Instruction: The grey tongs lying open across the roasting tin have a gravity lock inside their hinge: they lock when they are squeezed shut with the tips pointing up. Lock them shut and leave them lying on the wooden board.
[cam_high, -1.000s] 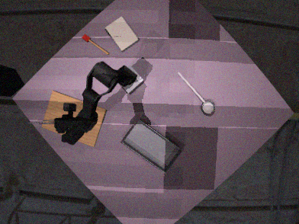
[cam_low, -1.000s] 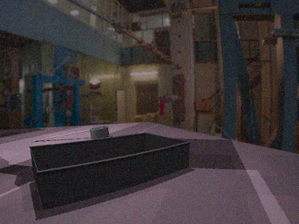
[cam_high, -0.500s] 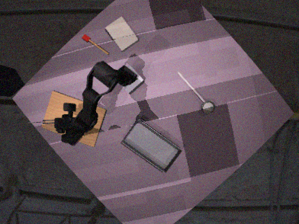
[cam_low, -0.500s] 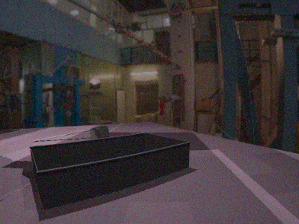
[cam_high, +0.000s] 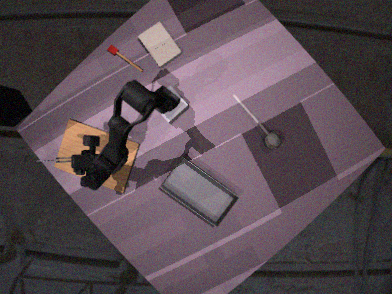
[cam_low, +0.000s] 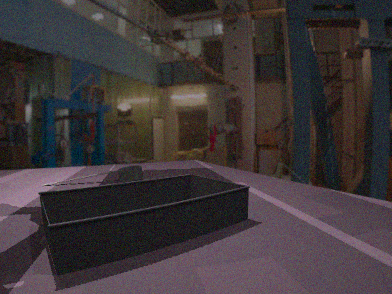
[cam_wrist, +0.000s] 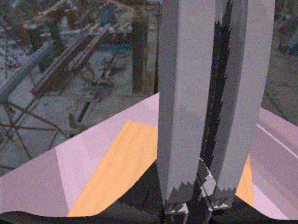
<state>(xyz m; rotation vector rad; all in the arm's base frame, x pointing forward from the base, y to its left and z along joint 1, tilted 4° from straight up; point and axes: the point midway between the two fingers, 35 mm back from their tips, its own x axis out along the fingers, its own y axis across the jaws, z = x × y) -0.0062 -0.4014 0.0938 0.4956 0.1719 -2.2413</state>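
Observation:
The grey tongs (cam_wrist: 183, 100) stand large in the wrist view, their two long arms close together with a narrow dark gap. In the top view thin parallel lines, seemingly the tongs (cam_high: 63, 159), stick out left from my gripper (cam_high: 76, 163) (cam_wrist: 197, 202). My gripper is shut on the tongs, over the left part of the wooden board (cam_high: 71, 135) (cam_wrist: 117, 155). The arm covers much of the board. The hinge lock, which way the tips point, and whether the tongs touch the board cannot be told. The roasting tin (cam_high: 200, 192) (cam_low: 150, 227) holds no tongs.
A ladle-like tool with a round head (cam_high: 272, 140) (cam_low: 130, 173) lies right of the tin in the top view. A pale book (cam_high: 160, 44) and a red-headed wooden-handled tool (cam_high: 113, 50) lie at the back. The board lies near the table's left edge.

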